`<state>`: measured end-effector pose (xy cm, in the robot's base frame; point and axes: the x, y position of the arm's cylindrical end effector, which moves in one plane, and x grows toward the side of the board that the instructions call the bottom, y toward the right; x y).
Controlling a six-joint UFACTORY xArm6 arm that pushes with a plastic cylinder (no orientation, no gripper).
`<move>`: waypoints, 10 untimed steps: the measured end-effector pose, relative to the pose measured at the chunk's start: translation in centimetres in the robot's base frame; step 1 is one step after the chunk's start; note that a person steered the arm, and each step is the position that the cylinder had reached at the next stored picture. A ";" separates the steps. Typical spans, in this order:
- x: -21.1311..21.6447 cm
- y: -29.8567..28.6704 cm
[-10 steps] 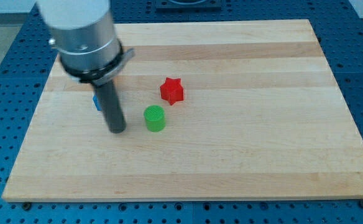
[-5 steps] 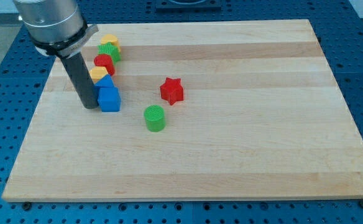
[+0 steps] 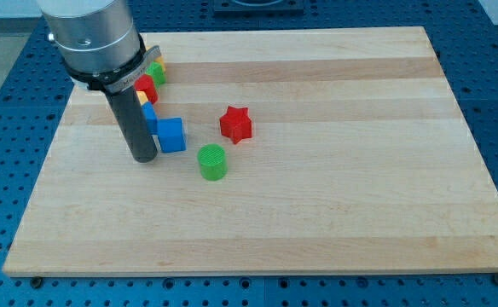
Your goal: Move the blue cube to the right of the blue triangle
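Note:
The blue cube [image 3: 171, 135] lies on the wooden board [image 3: 334, 170], left of centre. My tip [image 3: 143, 158] rests on the board just left of and slightly below the cube, close to its left side. The blue triangle [image 3: 149, 112] is only partly visible behind the rod, up and left of the cube, touching or nearly touching it. The rod hides most of the triangle.
A red star block [image 3: 235, 124] sits right of the cube. A green cylinder [image 3: 212, 162] lies below and right of it. A red block [image 3: 146, 88], a green block [image 3: 156, 73] and a yellow block [image 3: 156, 56] peek out behind the arm near the upper left.
My tip moved right and slightly down. The blue cube slid to the right, away from under the blue triangle. The arm now covers more of the upper-left blocks.

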<state>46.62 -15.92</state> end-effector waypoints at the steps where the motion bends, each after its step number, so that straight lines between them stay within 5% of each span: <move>1: -0.3 0.5; 3: -3.0 1.0; 10: -2.4 5.5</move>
<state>44.22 -10.40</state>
